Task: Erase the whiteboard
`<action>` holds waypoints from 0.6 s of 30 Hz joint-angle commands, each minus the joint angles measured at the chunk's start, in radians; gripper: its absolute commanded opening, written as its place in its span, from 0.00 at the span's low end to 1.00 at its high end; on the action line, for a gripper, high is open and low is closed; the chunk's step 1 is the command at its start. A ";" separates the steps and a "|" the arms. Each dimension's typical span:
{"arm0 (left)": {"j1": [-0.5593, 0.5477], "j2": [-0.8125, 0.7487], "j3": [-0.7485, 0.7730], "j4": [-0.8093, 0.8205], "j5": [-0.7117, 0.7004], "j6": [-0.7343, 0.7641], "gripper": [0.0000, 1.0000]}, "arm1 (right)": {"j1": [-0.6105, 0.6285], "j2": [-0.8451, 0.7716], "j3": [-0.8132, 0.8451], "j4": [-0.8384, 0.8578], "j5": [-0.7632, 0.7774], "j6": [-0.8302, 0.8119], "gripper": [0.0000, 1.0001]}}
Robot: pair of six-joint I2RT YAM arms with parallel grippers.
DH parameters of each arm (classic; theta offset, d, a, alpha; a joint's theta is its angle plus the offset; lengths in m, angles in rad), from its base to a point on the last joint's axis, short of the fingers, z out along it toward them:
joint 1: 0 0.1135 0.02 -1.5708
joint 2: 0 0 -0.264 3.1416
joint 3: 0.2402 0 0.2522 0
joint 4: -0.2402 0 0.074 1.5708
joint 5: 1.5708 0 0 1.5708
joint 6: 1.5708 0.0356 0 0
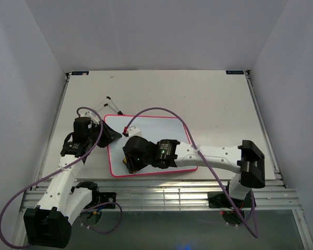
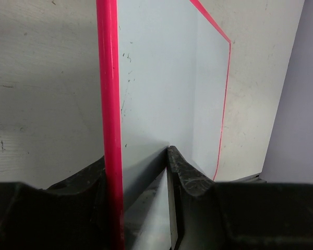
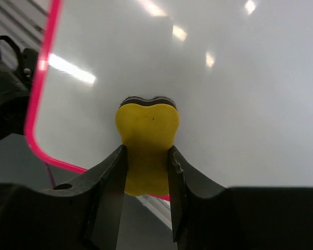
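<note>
My left fingers (image 2: 190,177) pinch the whiteboard (image 2: 161,78) by its pink edge; my right fingers (image 3: 109,192) squeeze the yellow eraser (image 3: 147,138), its dark face seemingly pressed against the board

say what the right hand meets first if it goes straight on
Likely the whiteboard; the yellow eraser in the right hand seems to touch its glossy face.
</note>
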 commanded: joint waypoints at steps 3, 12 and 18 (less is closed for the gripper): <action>0.002 -0.021 0.010 0.036 -0.197 0.127 0.00 | 0.067 0.099 0.097 0.039 -0.082 -0.016 0.33; 0.002 -0.025 0.010 0.036 -0.200 0.125 0.00 | -0.005 -0.043 -0.163 -0.010 0.061 0.060 0.34; 0.002 -0.025 0.010 0.037 -0.196 0.127 0.00 | -0.199 -0.236 -0.522 0.005 0.045 0.062 0.34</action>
